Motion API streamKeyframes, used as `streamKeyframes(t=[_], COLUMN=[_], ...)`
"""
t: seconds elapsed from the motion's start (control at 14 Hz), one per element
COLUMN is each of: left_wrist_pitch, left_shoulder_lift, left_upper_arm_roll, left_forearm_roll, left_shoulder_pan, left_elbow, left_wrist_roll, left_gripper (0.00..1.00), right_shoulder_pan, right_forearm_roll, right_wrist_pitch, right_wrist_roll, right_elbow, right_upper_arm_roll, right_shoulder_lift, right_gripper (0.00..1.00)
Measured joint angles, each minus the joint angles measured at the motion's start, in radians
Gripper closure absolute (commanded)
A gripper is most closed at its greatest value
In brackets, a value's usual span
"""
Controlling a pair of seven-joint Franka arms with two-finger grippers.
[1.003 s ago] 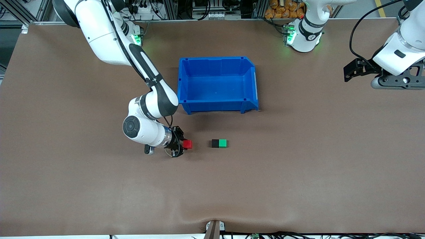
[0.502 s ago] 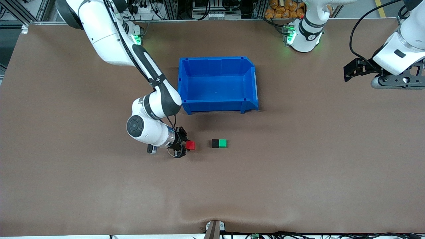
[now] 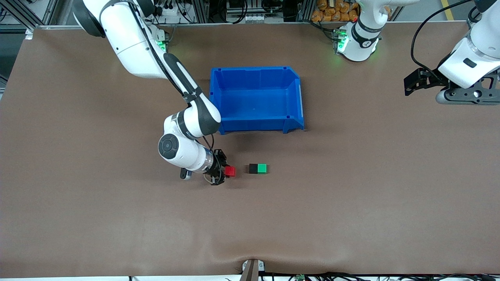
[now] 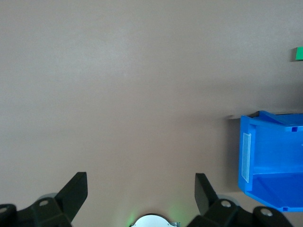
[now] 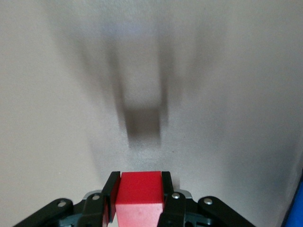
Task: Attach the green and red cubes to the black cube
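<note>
The brown bench carries a blue bin at centre. Nearer the front camera sit the black cube and green cube, touching. The right hand is clamped on the red cube, just above the bench beside the black cube, its fingers mostly hidden. The left hand waits with fingers spread, empty, over the bench's left-arm end.
</note>
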Motion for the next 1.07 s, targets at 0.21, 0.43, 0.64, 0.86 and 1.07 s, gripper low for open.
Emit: streamKeyframes(t=[0.21,0.43,0.64,0.86,1.07], left_wrist_pitch=[0.0,0.0,0.0,0.0,0.0], left_shoulder_lift=[0.0,0.0,0.0,0.0,0.0], left_upper_arm_roll=[0.0,0.0,0.0,0.0,-0.001], left_forearm_roll=[0.0,0.0,0.0,0.0,0.0], left_shoulder_pan=[0.0,0.0,0.0,0.0,0.0], left_elbow=[0.0,0.0,0.0,0.0,0.0], left_wrist_roll=[0.0,0.0,0.0,0.0,0.0], left_gripper=[0.0,0.0,0.0,0.0,0.0], right_shoulder_pan=[0.007,0.017,0.032,0.042,0.051], right_forearm_roll=[0.0,0.0,0.0,0.0,0.0], right_wrist_pitch=[0.007,0.038,0.063,0.074,0.074], right_wrist_roll=[0.015,0.03,0.042,0.056,0.066], right_elbow=[0.014,0.015,0.018,0.024,0.027], right_upper_arm_roll=[0.0,0.0,0.0,0.0,0.0], right_shoulder_lift=[0.013,0.025,0.043,0.056,0.061], right_gripper=[1.0,1.0,1.0,1.0,1.0])
